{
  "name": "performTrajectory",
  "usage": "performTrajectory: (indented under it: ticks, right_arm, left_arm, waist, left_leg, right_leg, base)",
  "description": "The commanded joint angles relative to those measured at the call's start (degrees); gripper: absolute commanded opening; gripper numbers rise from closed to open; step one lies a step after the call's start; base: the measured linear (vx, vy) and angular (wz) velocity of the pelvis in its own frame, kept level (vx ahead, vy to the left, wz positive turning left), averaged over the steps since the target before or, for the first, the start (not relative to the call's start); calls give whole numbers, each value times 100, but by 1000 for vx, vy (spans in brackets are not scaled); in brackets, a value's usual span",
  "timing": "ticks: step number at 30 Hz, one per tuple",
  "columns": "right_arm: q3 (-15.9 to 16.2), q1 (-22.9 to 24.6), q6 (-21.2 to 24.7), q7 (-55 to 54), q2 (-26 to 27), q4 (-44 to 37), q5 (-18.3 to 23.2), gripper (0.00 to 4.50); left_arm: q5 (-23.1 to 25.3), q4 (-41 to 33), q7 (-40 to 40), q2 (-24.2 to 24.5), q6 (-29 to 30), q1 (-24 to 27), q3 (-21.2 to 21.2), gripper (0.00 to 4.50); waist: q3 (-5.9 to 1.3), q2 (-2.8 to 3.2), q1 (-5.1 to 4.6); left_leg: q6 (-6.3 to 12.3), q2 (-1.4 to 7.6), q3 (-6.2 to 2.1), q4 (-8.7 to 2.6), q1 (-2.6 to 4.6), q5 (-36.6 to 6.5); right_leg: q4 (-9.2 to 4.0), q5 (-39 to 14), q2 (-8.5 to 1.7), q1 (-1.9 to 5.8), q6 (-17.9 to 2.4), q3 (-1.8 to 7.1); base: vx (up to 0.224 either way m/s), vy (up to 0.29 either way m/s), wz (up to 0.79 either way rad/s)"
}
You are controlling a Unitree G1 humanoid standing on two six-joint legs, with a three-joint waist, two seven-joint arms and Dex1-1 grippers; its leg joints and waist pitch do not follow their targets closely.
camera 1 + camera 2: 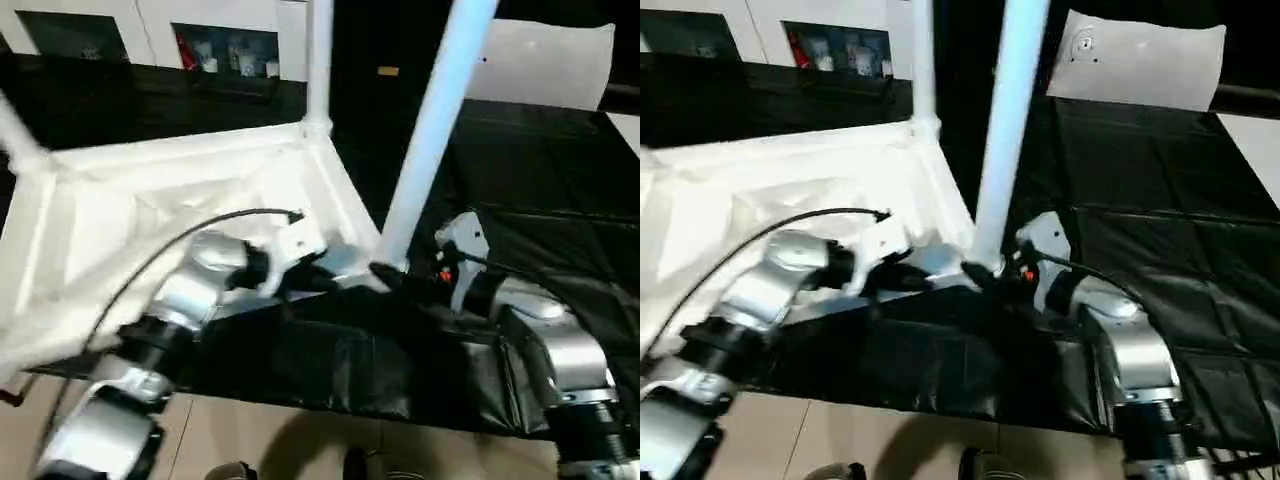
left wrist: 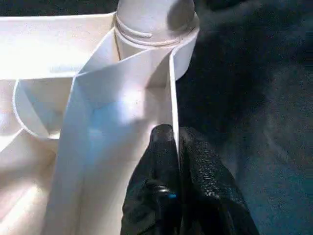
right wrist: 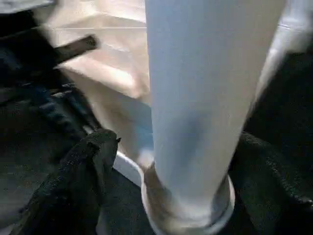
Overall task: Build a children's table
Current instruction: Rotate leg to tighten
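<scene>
The children's table (image 1: 150, 230) lies upside down on a black cloth (image 1: 560, 200), ribbed underside up, legs rising from its corner sockets; the left wrist view shows the left gripper (image 2: 171, 147) clamped shut on the top's thin side wall just below a socket; the right wrist view shows the right gripper (image 3: 171, 161) with fingers (image 3: 78, 171) apart either side of the near leg (image 1: 435, 120), seated in its socket; a white cabinet (image 1: 225, 45) stands behind the table.
</scene>
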Motion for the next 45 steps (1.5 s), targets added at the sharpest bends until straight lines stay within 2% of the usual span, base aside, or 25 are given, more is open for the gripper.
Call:
performTrajectory:
  ticks: [1,4,7,8,12,14,15,17,21,27,33,37,39,40,41,42,43,44,45]
  right_arm:
    - [93,-13,-135,447,-129,51,134,382]
    - [182,-27,-183,989,-345,111,311,382]
    - [256,-21,-146,1415,-494,161,436,382]
    - [258,-21,-142,1427,-498,162,440,355]
    - [438,-4,-61,2039,-737,213,608,340]
    - [484,-4,-58,2181,-788,227,635,317]
    - [524,-10,-71,2256,-819,243,646,307]
    - [592,-22,-103,2365,-853,277,636,288]
    - [678,-32,-185,2469,-868,339,601,262]
    - [776,-57,-189,2610,-850,360,634,215]
    - [782,31,5,2562,-822,221,780,201]
    - [755,213,237,2322,-727,-61,906,200]
    - [678,341,398,1778,-474,-216,892,200]
    - [645,365,429,1624,-396,-240,887,200]
    - [588,378,508,1333,-248,-253,858,200]
    - [553,388,540,1050,-102,-253,795,200]
    - [545,402,559,601,130,-259,641,200]
    - [545,403,561,561,150,-261,627,200]
    - [534,391,565,294,290,-247,535,200]
  left_arm:
    - [154,176,-468,117,-161,73,-438,0]
    - [139,205,-967,330,-577,37,-586,0]
    - [140,237,-1324,484,-868,10,-700,0]
    - [141,238,-1331,488,-876,9,-703,0]
    - [78,261,-1843,652,-1235,-37,-826,0]
    - [64,259,-1962,685,-1311,-49,-860,0]
    - [72,272,-2033,715,-1387,-64,-899,0]
    - [113,300,-2145,759,-1516,-93,-972,0]
    - [157,327,-2205,782,-1609,-111,-1003,0]
    - [157,372,-2253,751,-1674,-149,-1014,0]
    - [179,454,-2129,735,-1707,-128,-1008,0]
    - [190,506,-1711,582,-1387,-90,-864,0]
    - [174,549,-1235,338,-894,-94,-715,0]
    - [166,555,-1139,283,-802,-93,-685,0]
    - [156,563,-977,186,-620,-98,-640,0]
    - [142,575,-810,77,-461,-105,-595,0]
    - [111,611,-421,-160,-193,-127,-481,0]
    - [108,615,-386,-181,-170,-129,-470,0]
    - [70,645,-190,-323,-49,-150,-402,0]
  waist:
    - [-319,-20,28]
    - [-336,-20,83]
    - [-341,-23,93]
    - [-345,-25,96]
    - [-328,-41,138]
    - [-322,-39,161]
    - [-326,-21,182]
    - [-332,-24,206]
    - [-343,-29,225]
    - [-340,-33,231]
    - [-335,-23,235]
    - [-331,-19,253]
    - [-315,-46,252]
    - [-303,-36,275]
    - [-293,-40,260]
    - [-278,-57,241]
    - [-259,-65,208]
    - [-235,-66,182]
    - [-211,-84,155]
  left_leg:
    - [574,207,-18,-306,6,-935]
    - [565,216,-19,-303,20,-860]
    - [572,213,-14,-297,11,-807]
    - [579,209,-14,-291,8,-818]
    - [526,216,-11,-295,-10,-908]
    - [496,218,-7,-293,-4,-920]
    - [480,220,-9,-294,-1,-918]
    - [474,226,-11,-294,1,-875]
    - [457,228,-8,-288,-3,-815]
    - [445,221,-9,-288,-8,-816]
    - [442,218,-7,-289,-6,-854]
    - [412,226,-9,-296,7,-850]
    - [392,217,-3,-304,9,-935]
    - [345,223,-5,-306,53,-1028]
    - [326,213,-7,-313,56,-1118]
    - [255,200,-31,-330,38,-1202]
    - [192,184,-48,-338,51,-1353]
    - [162,166,-54,-336,51,-1441]
    - [127,136,-78,-320,101,-1670]
  right_leg:
    - [-385,-1739,-443,340,-1104,295]
    - [-353,-1533,-446,336,-1161,302]
    - [-323,-1333,-449,347,-1240,301]
    - [-320,-1331,-452,355,-1252,300]
    - [-336,-1685,-460,362,-1138,297]
    - [-357,-1852,-465,348,-1086,297]
    - [-357,-1891,-462,346,-1066,294]
    - [-342,-1816,-458,341,-1076,293]
    - [-305,-1525,-453,348,-1179,289]
    - [-319,-1664,-458,352,-1124,287]
    - [-324,-1697,-450,349,-1122,282]
    - [-343,-1797,-449,343,-1061,287]
    - [-366,-2048,-453,327,-1006,288]
    - [-402,-2256,-462,288,-968,299]
    - [-426,-2414,-460,283,-942,295]
    - [-450,-2772,-477,299,-838,283]
    - [-504,-3227,-481,277,-674,267]
    - [-541,-3485,-476,263,-580,250]
    - [-634,-4105,-495,229,-348,216]
  base:
    - [0,0,0]
    - [0,0,0]
    - [0,0,0]
    - [0,0,0]
    - [0,0,0]
    - [0,0,0]
    - [0,0,0]
    - [0,0,0]
    - [0,0,0]
    - [0,0,0]
    - [0,0,0]
    - [0,0,0]
    - [0,0,0]
    - [0,0,0]
    - [0,0,0]
    - [0,0,0]
    - [-54,5,-2]
    - [-54,5,-2]
    - [0,0,0]
